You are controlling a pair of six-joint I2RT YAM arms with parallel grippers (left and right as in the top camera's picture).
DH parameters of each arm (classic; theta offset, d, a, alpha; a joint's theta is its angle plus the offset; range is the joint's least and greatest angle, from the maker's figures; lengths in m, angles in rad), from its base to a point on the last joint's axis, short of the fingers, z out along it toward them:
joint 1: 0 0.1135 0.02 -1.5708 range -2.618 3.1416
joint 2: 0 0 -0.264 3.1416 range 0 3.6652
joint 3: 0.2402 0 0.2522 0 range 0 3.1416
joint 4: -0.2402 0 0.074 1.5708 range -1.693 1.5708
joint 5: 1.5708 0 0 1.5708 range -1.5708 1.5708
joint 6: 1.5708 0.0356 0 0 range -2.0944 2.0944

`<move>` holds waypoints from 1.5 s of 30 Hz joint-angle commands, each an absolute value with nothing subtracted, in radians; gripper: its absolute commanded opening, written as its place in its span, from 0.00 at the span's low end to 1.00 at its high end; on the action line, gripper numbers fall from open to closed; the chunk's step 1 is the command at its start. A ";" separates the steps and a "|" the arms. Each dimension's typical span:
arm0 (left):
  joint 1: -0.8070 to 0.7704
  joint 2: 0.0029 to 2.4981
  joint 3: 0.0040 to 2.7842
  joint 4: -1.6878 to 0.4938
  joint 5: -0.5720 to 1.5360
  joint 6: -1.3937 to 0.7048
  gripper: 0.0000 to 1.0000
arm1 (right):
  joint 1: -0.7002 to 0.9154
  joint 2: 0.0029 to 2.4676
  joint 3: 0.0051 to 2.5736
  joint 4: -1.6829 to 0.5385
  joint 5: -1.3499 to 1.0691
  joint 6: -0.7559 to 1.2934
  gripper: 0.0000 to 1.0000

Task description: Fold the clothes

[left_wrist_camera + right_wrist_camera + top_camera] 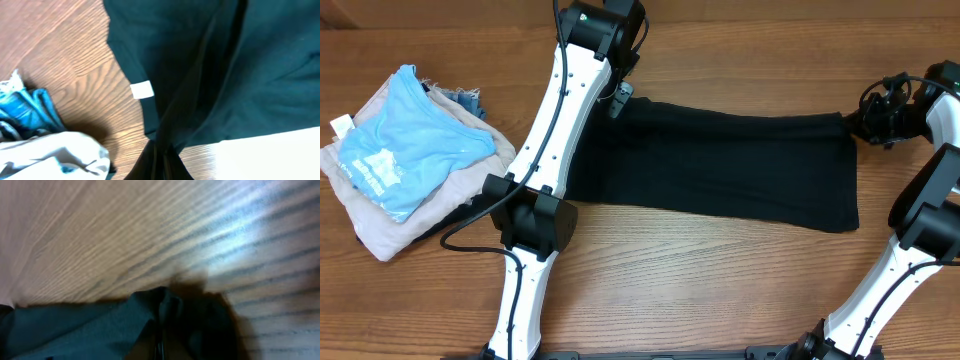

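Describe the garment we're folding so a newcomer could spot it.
Start at the wooden table. Across its middle lies the black garment, spread as a long flat band. Unlike the pale blue and beige pile at the left, it is dark and lies alone.

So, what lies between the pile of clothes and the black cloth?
The left arm crosses there, over bare table, next to the black cloth; the overhead view shows it.
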State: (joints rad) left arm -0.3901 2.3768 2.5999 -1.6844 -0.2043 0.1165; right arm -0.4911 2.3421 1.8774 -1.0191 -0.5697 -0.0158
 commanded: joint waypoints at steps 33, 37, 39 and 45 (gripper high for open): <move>-0.352 2.397 2.469 -1.471 0.282 0.226 0.72 | -0.558 2.238 1.971 -1.220 -0.608 -0.022 0.55; -0.384 2.513 2.469 -1.413 0.287 0.230 0.70 | -0.556 2.238 1.971 -1.244 -0.608 -0.022 0.57; -0.394 2.551 2.469 -1.382 0.289 0.249 0.68 | -0.556 2.238 1.971 -1.259 -0.608 -0.022 0.57; -0.400 2.596 2.469 -1.361 0.291 0.276 0.31 | -0.556 2.238 1.971 -1.281 -0.607 -0.023 0.56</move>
State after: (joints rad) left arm -0.3996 2.5870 2.4584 -1.3605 0.2584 0.2424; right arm -0.5564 2.2677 1.9518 -1.2762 -0.5953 -0.0216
